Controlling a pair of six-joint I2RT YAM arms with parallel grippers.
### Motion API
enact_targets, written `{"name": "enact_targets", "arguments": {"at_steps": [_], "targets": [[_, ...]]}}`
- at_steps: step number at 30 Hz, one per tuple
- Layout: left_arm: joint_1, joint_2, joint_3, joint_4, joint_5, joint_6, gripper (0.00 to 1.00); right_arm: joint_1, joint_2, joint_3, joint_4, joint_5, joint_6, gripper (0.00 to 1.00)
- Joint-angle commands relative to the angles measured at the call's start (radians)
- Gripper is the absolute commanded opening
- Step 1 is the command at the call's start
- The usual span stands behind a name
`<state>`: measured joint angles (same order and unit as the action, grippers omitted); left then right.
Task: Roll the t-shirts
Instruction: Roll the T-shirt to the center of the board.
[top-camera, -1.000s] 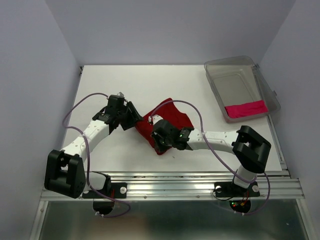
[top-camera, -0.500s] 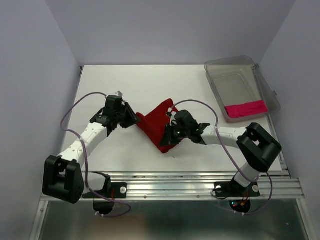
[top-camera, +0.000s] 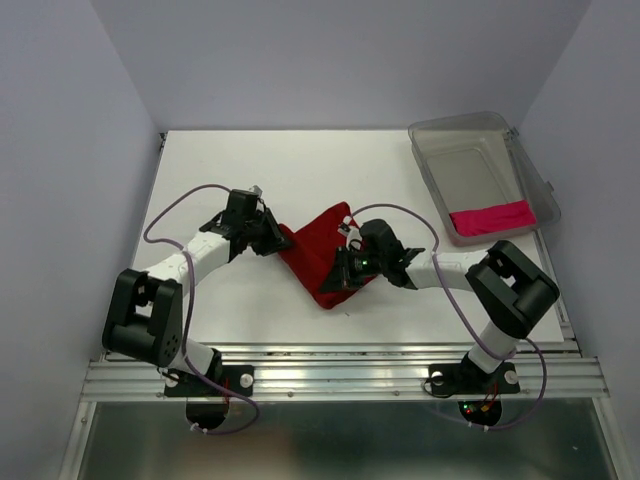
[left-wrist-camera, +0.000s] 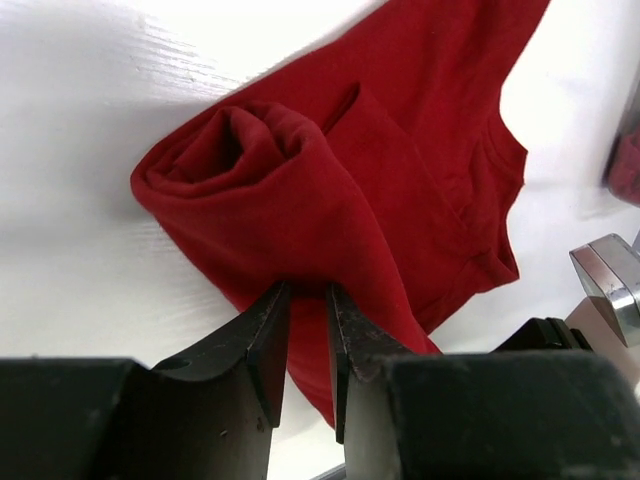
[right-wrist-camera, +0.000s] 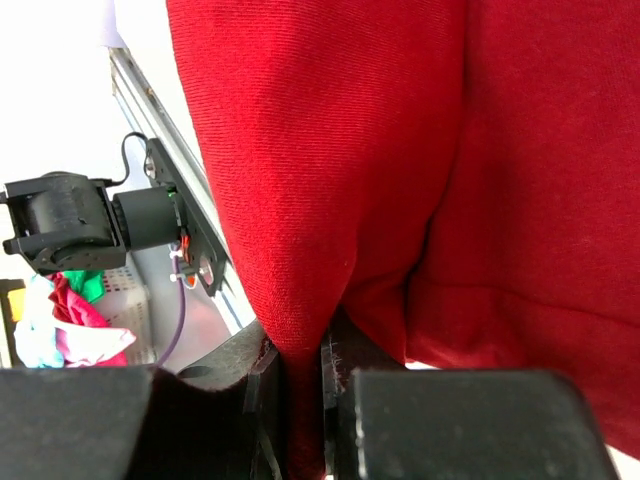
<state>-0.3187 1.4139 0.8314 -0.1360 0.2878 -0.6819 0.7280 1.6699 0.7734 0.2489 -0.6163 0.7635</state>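
- Crimson cloth filled the narrow gap of the left gripper (left-wrist-camera: 308, 325): its two black fingers (left-wrist-camera: 262, 345) stood almost together, clamped on a thick fold of the red t-shirt (left-wrist-camera: 380, 190).
- Straight ahead of those fingers, the shirt's end curled into a loose, soft spiral, with a flatter layer and a stitched hem spreading beyond it.
- Over on the other side, the right gripper (right-wrist-camera: 297, 385) was pinched shut on a gathered fold of the same shirt, fine knit bulging to either side.
- From above, the shirt lay bunched in the middle of the white table (top-camera: 250, 170). Its long axis ran from the left gripper at its left tip across to the right gripper at its near-right side. Each arm had an end, and the right arm's was the nearer.
- My read: the next turn depended on both ends rotating together about that line, or the roll would skew.
- Far right, the pink t-shirt (top-camera: 490, 218) sat as a small roll in the clear plastic bin (top-camera: 465, 150), well apart.
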Motion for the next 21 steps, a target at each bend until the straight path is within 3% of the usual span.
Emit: {"name": "enact_targets", "arguments": {"at_steps": [1,7,10,13,14,16,17,21], "targets": [[-0.003,0.054,0.051,0.073,0.025,0.025,0.32,-0.015,0.027,-0.011,0.067,-0.057,-0.003,0.01],[-0.005,0.147,0.074,0.088,0.034,0.044,0.29,-0.015,0.042,-0.028,0.015,0.006,-0.047,0.01],[-0.005,0.183,0.083,0.093,0.036,0.05,0.29,-0.015,0.031,-0.026,-0.034,0.064,-0.075,0.06],[-0.005,0.213,0.098,0.095,0.039,0.061,0.29,-0.015,-0.001,-0.013,-0.112,0.137,-0.115,0.21],[-0.003,0.22,0.103,0.093,0.04,0.065,0.28,-0.015,-0.012,-0.013,-0.135,0.16,-0.121,0.42],[-0.006,0.237,0.115,0.092,0.048,0.073,0.28,-0.015,-0.061,-0.011,-0.201,0.234,-0.148,0.48],[-0.006,0.24,0.12,0.088,0.05,0.074,0.28,-0.015,-0.082,-0.014,-0.226,0.278,-0.154,0.58],[-0.01,0.246,0.13,0.084,0.059,0.087,0.29,-0.015,-0.206,-0.008,-0.393,0.38,-0.199,0.71]]}}
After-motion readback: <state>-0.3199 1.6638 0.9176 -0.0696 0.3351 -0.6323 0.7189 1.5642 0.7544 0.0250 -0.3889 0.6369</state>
